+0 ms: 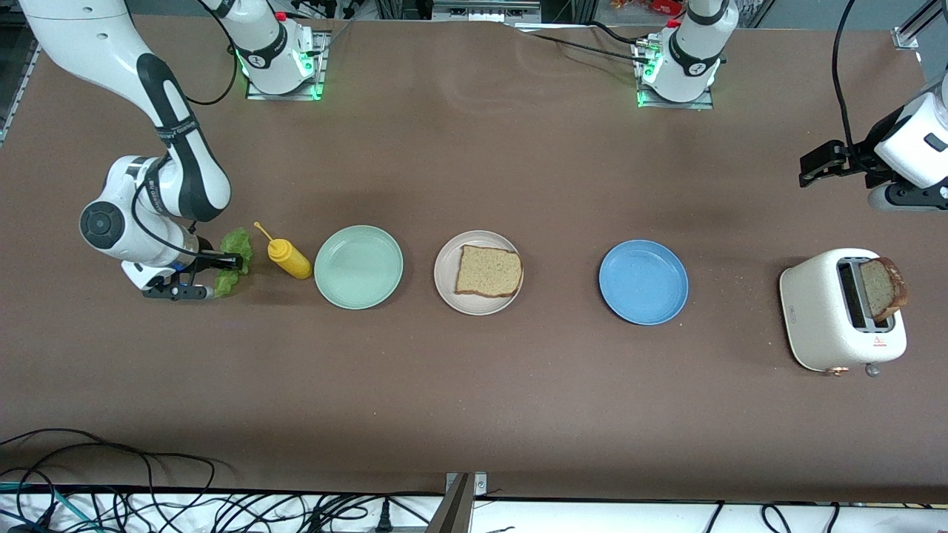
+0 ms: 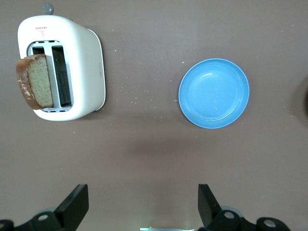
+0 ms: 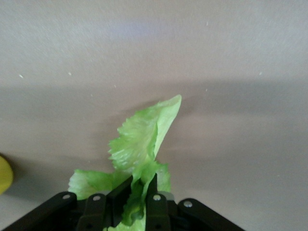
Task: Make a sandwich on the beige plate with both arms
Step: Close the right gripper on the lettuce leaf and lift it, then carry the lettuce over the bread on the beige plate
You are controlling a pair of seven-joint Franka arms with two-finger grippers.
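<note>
Lettuce leaf [image 3: 144, 144], pinched in the right gripper [image 1: 222, 270] jaws beside the yellow bottle [image 1: 287, 257], should next go onto the bread slice [image 1: 487, 272] on the beige plate [image 1: 444, 277]; the left gripper [image 2: 143, 204] waits, jaws apart, over the tabletop [image 1: 474, 414] near the toaster [image 1: 818, 318].

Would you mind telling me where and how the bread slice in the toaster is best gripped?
I would grip the upper half of the bread slice that stands out of the toaster, coming from above with the fingers across its flat faces. The slice leans outward over the toaster's edge, so match that tilt. The left gripper, open, is nearest.
</note>
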